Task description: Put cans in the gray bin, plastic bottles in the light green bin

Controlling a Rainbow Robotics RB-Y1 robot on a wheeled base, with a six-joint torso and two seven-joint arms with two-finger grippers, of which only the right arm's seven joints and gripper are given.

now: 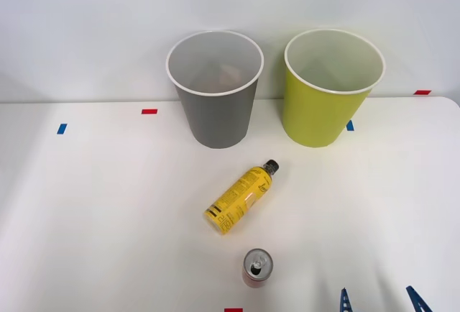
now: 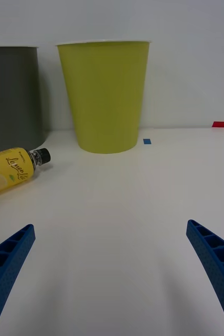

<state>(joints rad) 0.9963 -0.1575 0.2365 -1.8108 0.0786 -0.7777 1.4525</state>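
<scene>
While the right gripper [image 1: 381,302] sits released at the table's [image 1: 86,218] near edge, about 5 o'clock, its blue fingers [image 2: 7,262] are spread wide apart. The can [image 1: 257,267] stands upright at 6 o'clock, just beside the gripper. The plastic bottle [image 1: 240,198] lies on its side mid-table, cap toward 1 o'clock. Farthest, the gray bin [image 1: 215,114] stands at 12 o'clock and the light green bin [image 1: 322,111] at 1 o'clock.
</scene>
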